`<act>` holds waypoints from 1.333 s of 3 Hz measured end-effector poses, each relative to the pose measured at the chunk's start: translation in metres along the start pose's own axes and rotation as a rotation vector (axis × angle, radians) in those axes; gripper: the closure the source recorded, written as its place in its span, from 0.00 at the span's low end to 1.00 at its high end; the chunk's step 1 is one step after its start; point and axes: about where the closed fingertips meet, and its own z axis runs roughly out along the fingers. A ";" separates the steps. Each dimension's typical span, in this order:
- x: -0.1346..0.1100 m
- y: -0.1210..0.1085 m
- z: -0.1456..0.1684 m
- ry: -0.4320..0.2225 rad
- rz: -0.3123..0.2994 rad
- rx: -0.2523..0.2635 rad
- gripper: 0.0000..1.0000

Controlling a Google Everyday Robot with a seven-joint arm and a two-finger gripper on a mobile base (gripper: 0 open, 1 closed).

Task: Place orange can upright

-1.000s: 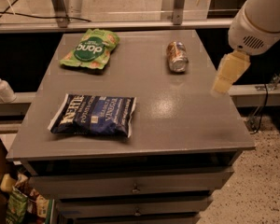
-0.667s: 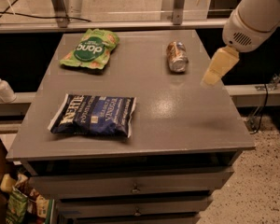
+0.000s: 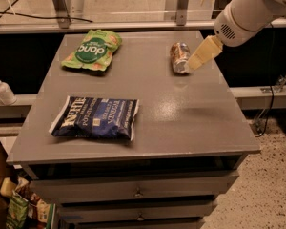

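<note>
The orange can (image 3: 179,57) lies on its side at the back right of the grey table (image 3: 190,123), its silver top facing the front. My gripper (image 3: 198,60) hangs from the white arm at the upper right. Its cream-coloured tip is just right of the can, close to it or touching it; I cannot tell which.
A green snack bag (image 3: 91,49) lies at the back left of the table. A dark blue chip bag (image 3: 96,118) lies at the front left. A soap bottle (image 3: 2,89) stands on a ledge left of the table. Drawers sit under the tabletop.
My gripper has moved left and toward the back, from beyond the table's right edge to right beside the can. The can and the bags have not moved.
</note>
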 end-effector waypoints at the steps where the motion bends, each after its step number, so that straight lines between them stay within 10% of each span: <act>1: -0.017 -0.004 0.014 -0.032 0.131 0.026 0.00; 4: -0.021 -0.001 0.025 0.019 0.238 -0.018 0.00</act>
